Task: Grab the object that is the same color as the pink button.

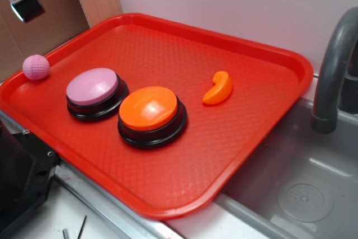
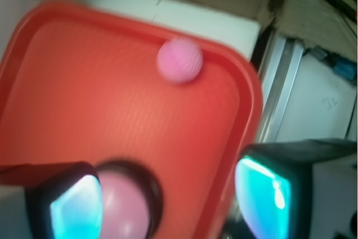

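Observation:
The small pink ball (image 1: pixel 36 66) with a bumpy surface lies at the far left corner of the red tray (image 1: pixel 251 121), against its rim. The pink button (image 1: pixel 92 86), lilac dome on a black base, stands a little to the ball's right. In the wrist view the ball (image 2: pixel 179 60) lies ahead near the tray's rounded corner, and the pink button (image 2: pixel 126 205) shows partly behind the left finger. My gripper (image 2: pixel 168 205) is open, high above the tray, with nothing between its fingers. In the exterior view only part of it (image 1: pixel 25 1) shows at the top left corner.
An orange-topped button (image 1: pixel 149 108) stands beside the pink one. An orange curved plastic piece (image 1: pixel 218 88) lies further right on the tray. A grey sink (image 1: pixel 302 194) with a dark faucet (image 1: pixel 333 71) is on the right. A black block (image 1: pixel 22 183) sits at the lower left.

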You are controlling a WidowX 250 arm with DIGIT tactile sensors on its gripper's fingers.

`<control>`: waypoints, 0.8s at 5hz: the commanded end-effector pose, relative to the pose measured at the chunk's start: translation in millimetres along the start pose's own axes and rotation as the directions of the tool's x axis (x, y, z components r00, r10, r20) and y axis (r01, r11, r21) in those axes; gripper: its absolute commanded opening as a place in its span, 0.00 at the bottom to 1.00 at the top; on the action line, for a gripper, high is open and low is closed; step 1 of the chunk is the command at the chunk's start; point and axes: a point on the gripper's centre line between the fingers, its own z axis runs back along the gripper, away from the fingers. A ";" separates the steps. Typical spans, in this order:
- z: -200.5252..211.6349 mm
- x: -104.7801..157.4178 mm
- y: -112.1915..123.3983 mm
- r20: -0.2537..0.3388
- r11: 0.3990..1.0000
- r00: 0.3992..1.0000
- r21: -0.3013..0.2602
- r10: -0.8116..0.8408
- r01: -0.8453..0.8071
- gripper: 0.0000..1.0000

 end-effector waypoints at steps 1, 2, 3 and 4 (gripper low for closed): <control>-35.3 29.2 0.1 0.096 0.993 0.992 0.076 0.079 -0.087 1.00; -56.3 40.3 -5.8 0.119 0.986 0.988 0.119 0.098 -0.112 1.00; -72.9 50.4 -5.9 0.128 0.976 0.984 0.163 0.127 -0.147 1.00; -86.9 56.4 -7.3 0.142 0.964 0.981 0.210 0.132 -0.160 1.00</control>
